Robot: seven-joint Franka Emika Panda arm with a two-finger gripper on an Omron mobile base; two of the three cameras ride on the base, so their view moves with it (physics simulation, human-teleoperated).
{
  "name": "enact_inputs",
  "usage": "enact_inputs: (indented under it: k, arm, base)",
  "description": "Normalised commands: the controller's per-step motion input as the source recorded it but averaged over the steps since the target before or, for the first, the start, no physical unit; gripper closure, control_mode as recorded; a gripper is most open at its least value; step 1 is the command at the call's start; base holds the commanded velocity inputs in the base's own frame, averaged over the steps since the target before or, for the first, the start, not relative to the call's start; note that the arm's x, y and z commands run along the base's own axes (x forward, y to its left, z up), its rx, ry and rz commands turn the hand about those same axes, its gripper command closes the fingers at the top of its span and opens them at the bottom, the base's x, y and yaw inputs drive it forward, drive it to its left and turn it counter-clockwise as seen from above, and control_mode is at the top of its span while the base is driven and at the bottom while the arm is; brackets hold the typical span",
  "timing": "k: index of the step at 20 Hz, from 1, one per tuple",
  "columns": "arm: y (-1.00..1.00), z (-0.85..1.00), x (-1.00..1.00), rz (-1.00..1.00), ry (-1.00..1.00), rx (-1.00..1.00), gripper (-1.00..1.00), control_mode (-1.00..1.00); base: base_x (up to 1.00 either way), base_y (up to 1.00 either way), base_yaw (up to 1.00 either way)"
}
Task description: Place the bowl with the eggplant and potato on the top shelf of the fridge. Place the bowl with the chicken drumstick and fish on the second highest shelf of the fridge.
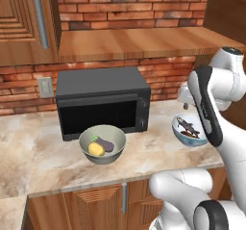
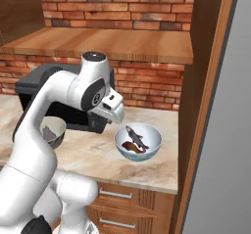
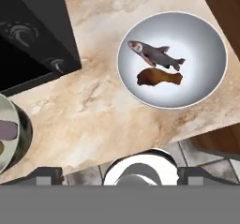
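The olive-grey bowl (image 1: 116,138) stands on the counter in front of the microwave, holding the purple eggplant (image 1: 106,145) and the yellow potato (image 1: 96,149). To its right sits the pale blue bowl (image 2: 153,132), white inside, with the grey fish (image 2: 136,136) and the brown drumstick (image 2: 131,146). In the hand view the same bowl (image 3: 201,54) lies at the upper right. My gripper (image 2: 119,116) hangs open above the counter, just left of the blue bowl and clear of it. The fridge (image 2: 223,145) is a plain grey face at the far right; its shelves are hidden.
A black microwave (image 1: 103,101) stands against the brick wall behind the olive-grey bowl. A wooden shelf (image 1: 139,41) runs above it. A tall wooden panel (image 2: 206,81) separates the counter end from the fridge. Marble counter (image 3: 108,106) lies bare between the two bowls.
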Motion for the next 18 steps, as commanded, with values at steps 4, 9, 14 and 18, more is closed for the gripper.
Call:
enact_inputs:
  k: [4,9,14,18]
  arm:
    - [-1.00,-0.70,-0.20,-0.63,0.20,0.17,-1.00,-1.00]
    - [-1.00,-0.83,-0.04,-0.65,0.19,0.15,-1.00,-1.00]
    - [-0.81,-0.48,0.45,-0.25,0.07,0.16,-1.00,-1.00]
    - [-0.39,-0.41,0.55,-0.11,0.04,0.00,-1.00,-1.00]
  base:
    - [0.00,0.00,0.00]
    - [0.00,0.00,0.00]
    - [0.00,0.00,0.00]
    - [0.00,0.00,0.00]
